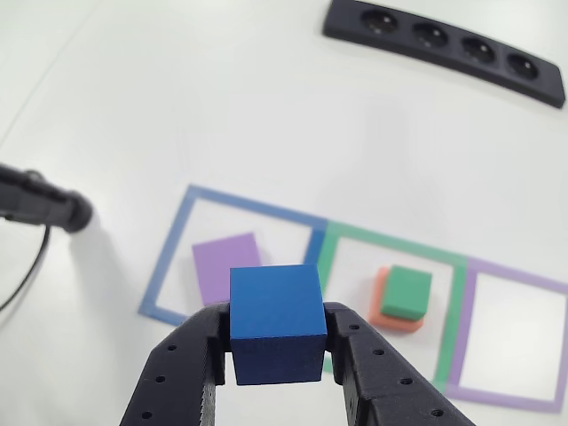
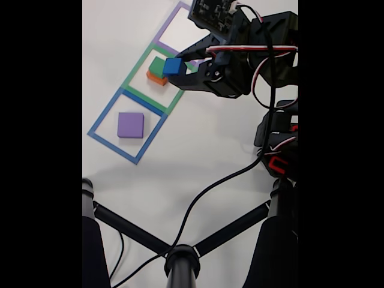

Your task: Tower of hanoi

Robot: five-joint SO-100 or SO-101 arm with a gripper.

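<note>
The gripper (image 1: pixel 275 355) is clenching the small blue cube (image 1: pixel 276 321) above the table. Beyond its fingertips, the green block (image 1: pixel 408 292) is sitting on the salmon-orange block (image 1: pixel 383 311), the purple block (image 1: pixel 228 265) alone, so several transfers appear to be remaining.

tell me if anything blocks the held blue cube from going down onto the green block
Nothing visible does. The gripper holds the blue cube in the air, and the green block atop the orange block has a bare top. The purple block lies apart in the blue tape square.
</note>
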